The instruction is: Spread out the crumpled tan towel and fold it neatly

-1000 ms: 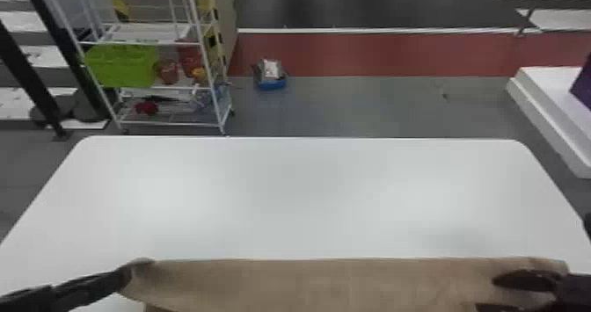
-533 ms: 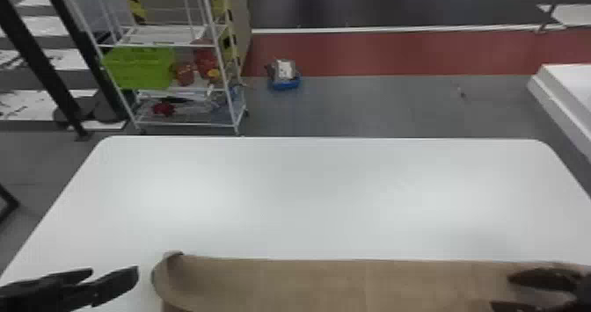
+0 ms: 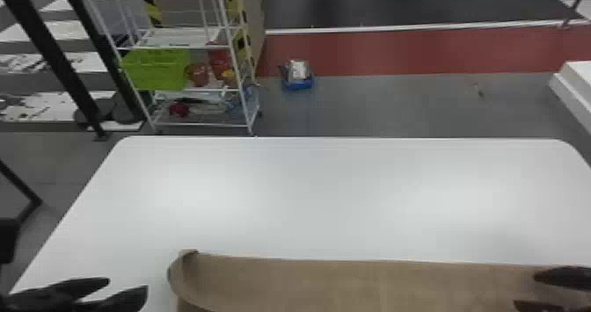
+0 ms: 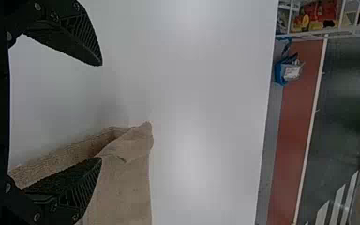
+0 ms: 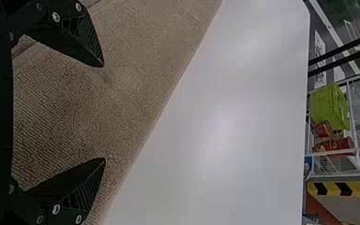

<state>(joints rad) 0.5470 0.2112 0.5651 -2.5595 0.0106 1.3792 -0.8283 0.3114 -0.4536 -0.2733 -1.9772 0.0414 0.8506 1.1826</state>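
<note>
The broad white rectangular surface [image 3: 308,201] ran out ahead of both sets of jaws, giving them a flat bed on which to spread the cloth. Beyond it, ahead and to the left of the jaws, stood a white wire-framed rack [image 3: 180,37], presumably for storage. The tan towel, a finely ribbed cloth [image 3: 352,284], lay across the near part of the surface, beneath the right jaws and reaching leftward almost to the left ones; its far edge ran fairly straight, which suggested that the spreading was well along and the folding had hardly begun. The right gripper [image 5: 104,112] had its jaws wide apart over the towel's right part, with no cloth pinched, perhaps placed there to take or free that end. The left gripper [image 4: 101,112] also had its jaws wide and held nothing, close by the towel's left end, likely so that the loose end could be caught or straightened. On the rack was a bright green plastic crate [image 3: 158,71], well apart from the jaws. Smallest was the towel's bent-over corner [image 4: 133,140], near the left jaws, which probably needed flattening before a neat fold. No label or writing could be made out on the towel.
</note>
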